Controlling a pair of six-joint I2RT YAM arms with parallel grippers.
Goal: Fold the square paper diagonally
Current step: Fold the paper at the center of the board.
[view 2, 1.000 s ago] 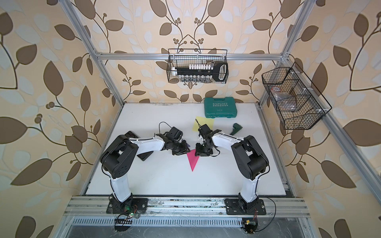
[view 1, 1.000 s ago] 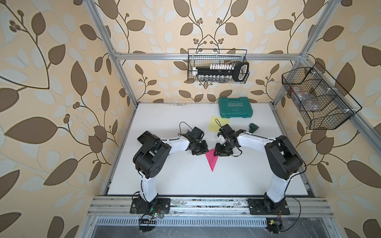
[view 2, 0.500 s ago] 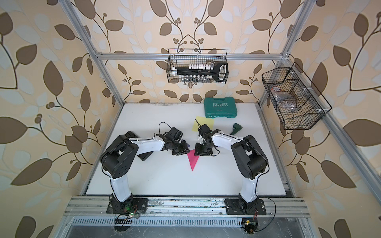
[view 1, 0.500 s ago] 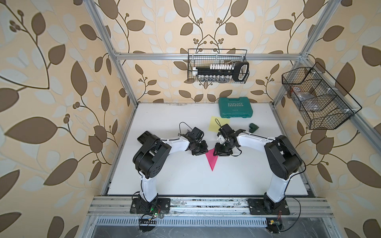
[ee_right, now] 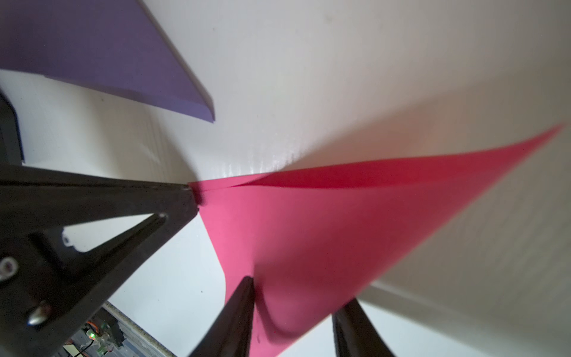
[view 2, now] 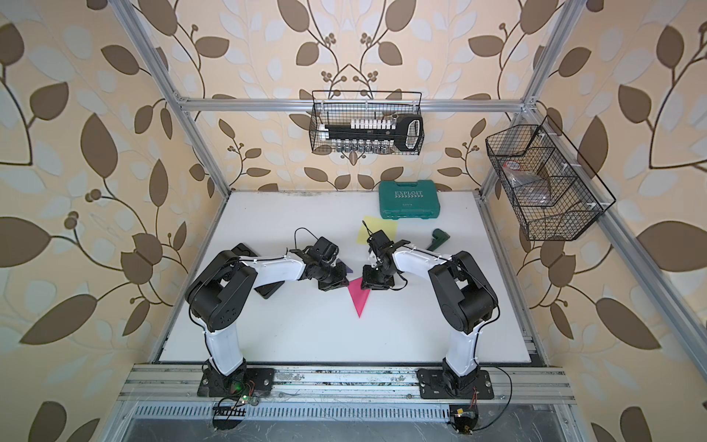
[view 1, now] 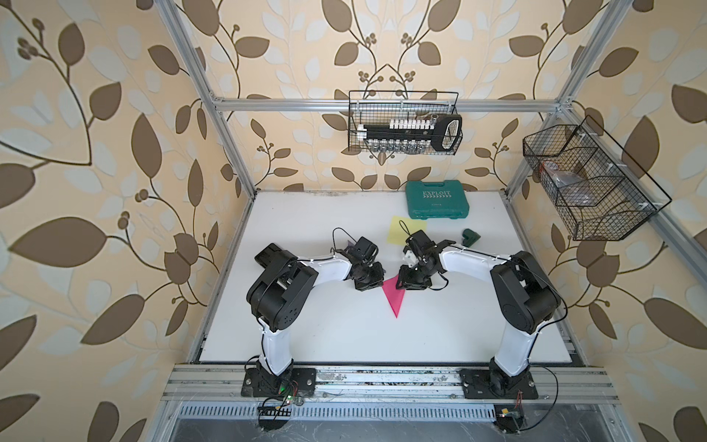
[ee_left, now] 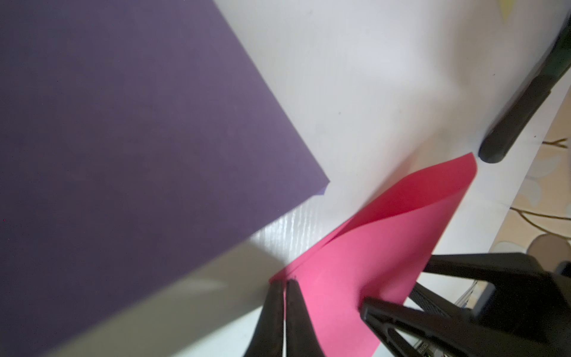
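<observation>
Pink square paper (view 1: 394, 296) was found folded over into a triangle on the white tabletop (view 1: 344, 336), near its centre, with its long point directed towards the arm bases. Checked against the pictures from a second and half a second earlier, in both top views the paper kept the same outline and place (view 2: 359, 298). Neither arm showed any displacement that could be made out. Jaw spacing could not be compared at that scale.

The fold was not pressed flat. Both wrist views showed the upper layer standing off the lower one, with the gap widening away from one corner.

The left gripper (ee_left: 284, 282) stood at that corner of the triangle. Its two fingers were drawn almost together, with the joined layers pinched at their tips. In a top view it sat at the paper's short edge, on the robot's left (view 1: 377, 284).

The right gripper (ee_right: 296, 293) stood at the other end of the same short edge. Its jaws were partly apart and straddled the sheet, with one finger on each side of it. Firm contact by the pads could not be confirmed. In a top view it sat over the paper's right corner (view 2: 373, 285).

A purple flat sheet (ee_left: 123, 123) lay just beyond the left gripper, clear of the pink paper. A yellow paper square (view 1: 398, 229) lay farther back, well apart from it.
</observation>
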